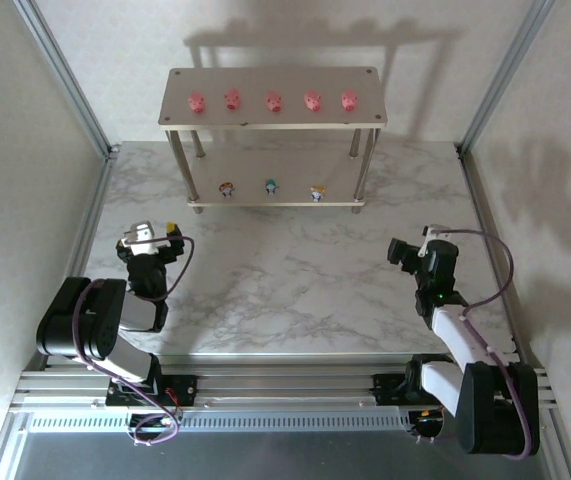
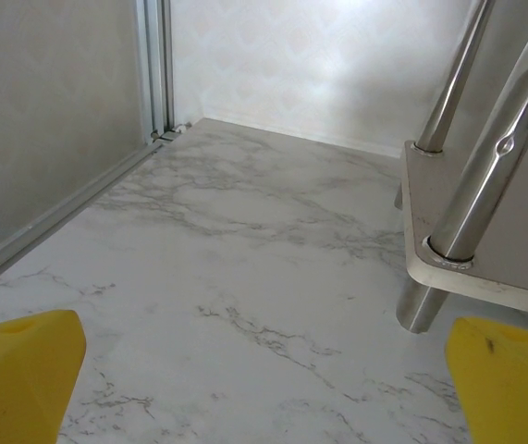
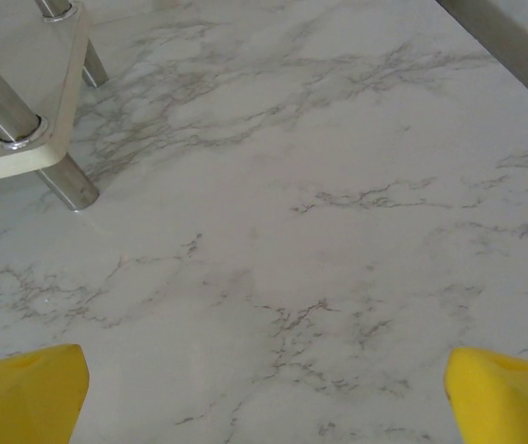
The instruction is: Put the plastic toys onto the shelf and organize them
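My left hand [image 1: 155, 233] and right hand [image 1: 399, 250] stand apart, empty; ahead, between them, the shelf [image 1: 180, 84] carries the pigs [image 1: 273, 101] in a row on top, figurines [image 1: 271, 186] below; neither hand is nearer.

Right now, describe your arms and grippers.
The left arm and right arm have black joint housings and pale grey links, each trailed by a purple cable. The left gripper and right gripper carry yellow, wedge-shaped fingers.
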`<state>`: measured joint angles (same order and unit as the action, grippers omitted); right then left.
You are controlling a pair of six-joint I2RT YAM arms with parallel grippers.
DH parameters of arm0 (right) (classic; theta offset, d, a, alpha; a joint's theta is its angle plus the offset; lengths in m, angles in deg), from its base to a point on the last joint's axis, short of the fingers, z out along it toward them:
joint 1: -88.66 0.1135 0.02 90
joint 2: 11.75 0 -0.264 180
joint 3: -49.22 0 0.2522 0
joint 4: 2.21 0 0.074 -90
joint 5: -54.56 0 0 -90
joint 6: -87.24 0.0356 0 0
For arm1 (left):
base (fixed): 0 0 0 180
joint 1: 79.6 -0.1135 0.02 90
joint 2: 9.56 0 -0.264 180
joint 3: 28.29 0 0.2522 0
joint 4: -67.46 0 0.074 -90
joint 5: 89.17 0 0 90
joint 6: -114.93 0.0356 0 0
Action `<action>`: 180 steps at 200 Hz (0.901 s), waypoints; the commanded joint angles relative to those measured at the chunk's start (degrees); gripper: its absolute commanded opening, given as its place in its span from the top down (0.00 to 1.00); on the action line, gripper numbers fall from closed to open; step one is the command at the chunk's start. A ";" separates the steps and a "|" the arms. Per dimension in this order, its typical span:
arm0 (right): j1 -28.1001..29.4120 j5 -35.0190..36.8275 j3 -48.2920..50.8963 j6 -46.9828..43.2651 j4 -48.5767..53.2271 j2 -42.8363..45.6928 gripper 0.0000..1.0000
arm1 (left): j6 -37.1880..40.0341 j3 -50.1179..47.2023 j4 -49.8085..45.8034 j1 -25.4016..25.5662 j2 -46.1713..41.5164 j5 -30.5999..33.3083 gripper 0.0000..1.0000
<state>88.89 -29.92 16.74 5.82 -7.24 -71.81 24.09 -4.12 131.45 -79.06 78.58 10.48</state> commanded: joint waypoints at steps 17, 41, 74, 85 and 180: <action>-0.15 -1.14 1.82 -2.45 -23.50 -10.43 0.01 | -0.76 0.84 0.17 -0.54 0.21 -1.30 0.01; 0.58 -0.61 0.53 -3.68 -28.52 -17.96 0.01 | -0.74 0.92 0.05 -0.62 0.20 -1.57 0.00; 3.85 1.38 -0.39 -7.22 -35.94 -28.07 0.01 | -0.76 1.01 -0.19 -0.80 0.28 -1.96 0.01; 5.25 2.95 -2.05 -8.30 -33.93 -28.75 0.01 | -0.82 1.09 -0.36 -0.87 0.28 -2.06 0.01; 3.90 0.91 -3.62 -7.17 -30.25 -28.54 0.01 | -0.96 1.36 -0.87 -1.24 0.19 -2.89 0.00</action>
<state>93.02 -29.48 13.90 -0.65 -36.02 -100.70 23.85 -3.75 130.53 -79.80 78.58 8.51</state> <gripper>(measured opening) 0.989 0.995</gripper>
